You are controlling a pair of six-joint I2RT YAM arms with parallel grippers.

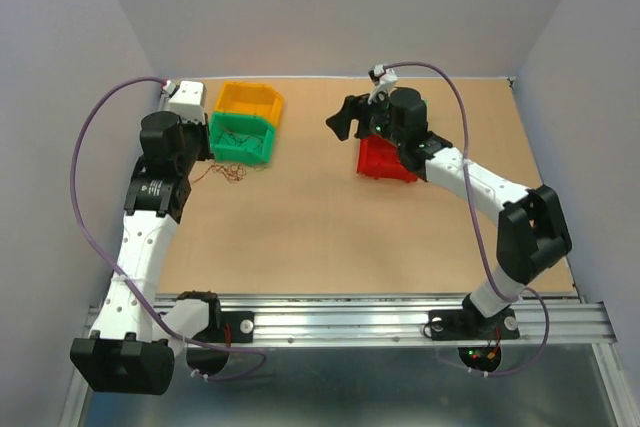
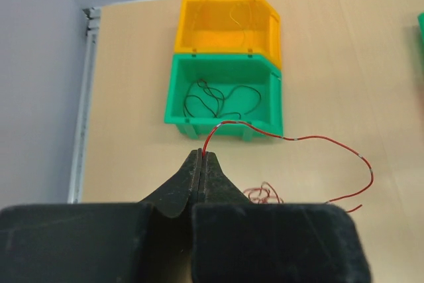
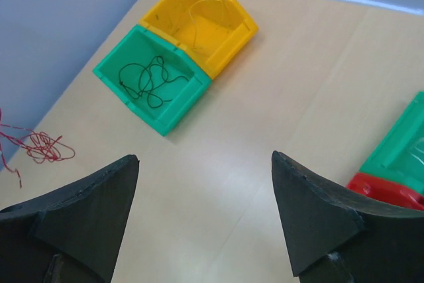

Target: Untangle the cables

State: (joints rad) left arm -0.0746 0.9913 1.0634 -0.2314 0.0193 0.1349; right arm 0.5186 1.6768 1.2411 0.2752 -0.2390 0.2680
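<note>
cables [image 3: 41, 145] lie as a small reddish wad on the table [image 1: 330, 227] near the green bin [image 2: 177, 118]. left gripper [image 2: 201, 157] pinches one red strand [image 2: 318, 138] from it; right gripper [image 3: 204, 164] gapes wide, empty. teasing-out step; next, probably pull the strand clear.

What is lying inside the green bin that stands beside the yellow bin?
A thin dark wire lies in loose loops on the floor of the green bin. Both wrist views show that floor nearly whole, so little is hidden.

pale grey walls [image 1: 330, 7], light wooden tabletop [image 1: 330, 237], metal rail [image 1: 350, 315] along near edge
</note>
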